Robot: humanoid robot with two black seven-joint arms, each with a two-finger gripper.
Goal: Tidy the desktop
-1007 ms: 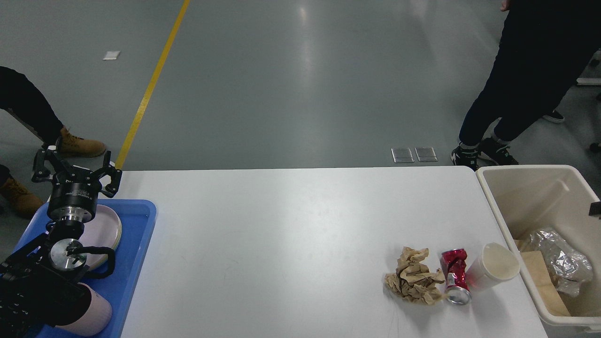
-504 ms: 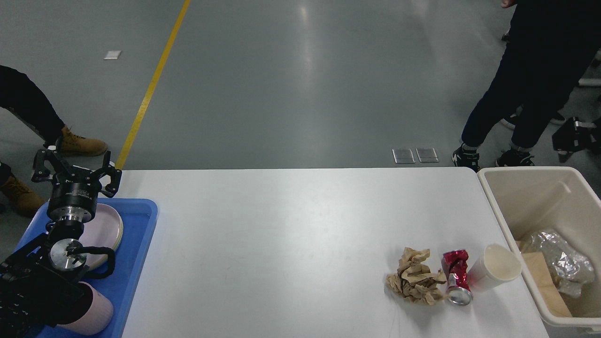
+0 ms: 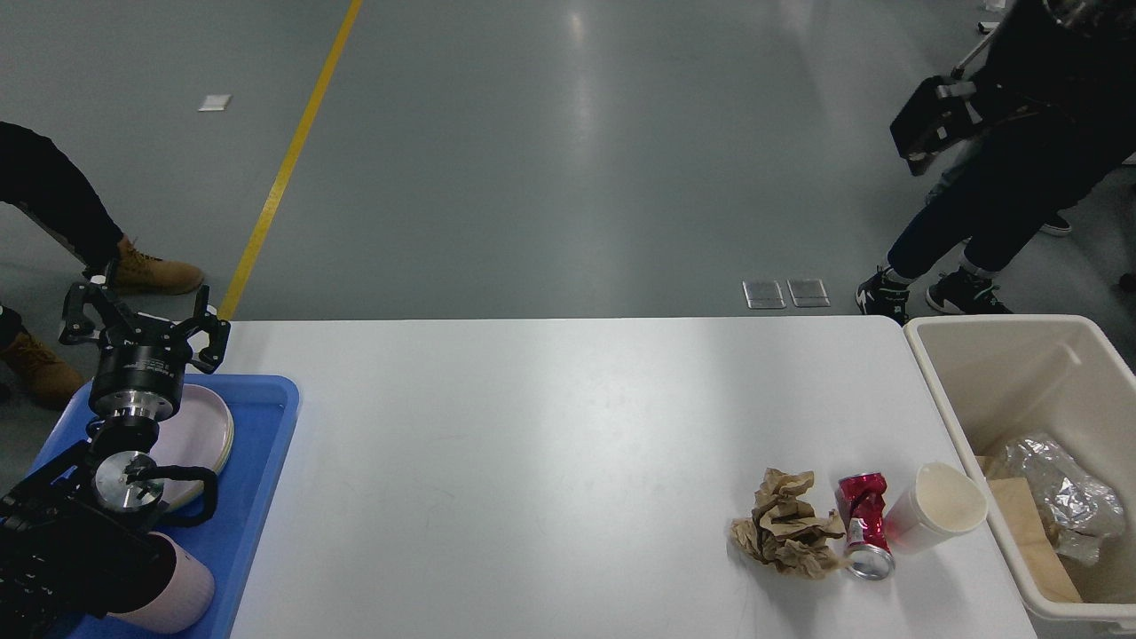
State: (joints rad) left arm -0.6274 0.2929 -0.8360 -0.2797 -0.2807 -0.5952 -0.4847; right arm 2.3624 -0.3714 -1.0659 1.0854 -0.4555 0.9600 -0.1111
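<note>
Behind the counter's far right corner, the bystander has shifted right and now leans over, the right gripper raised in front of them; on the counter itself nothing has moved, and the left arm is where it was a second ago.

The counter fills the lower middle of the view, white and mostly bare. Near its right front lie three things in a row: a paper wad, a crushed red can just beside it, and a white cup standing upright, touching the can. The bin stands at the counter's right edge with foil inside.

At the left edge sits a blue tray holding plates and a pink cup. The left gripper hangs over the tray's far end, its fingers spread wide and empty. The right gripper is at the upper right.
</note>
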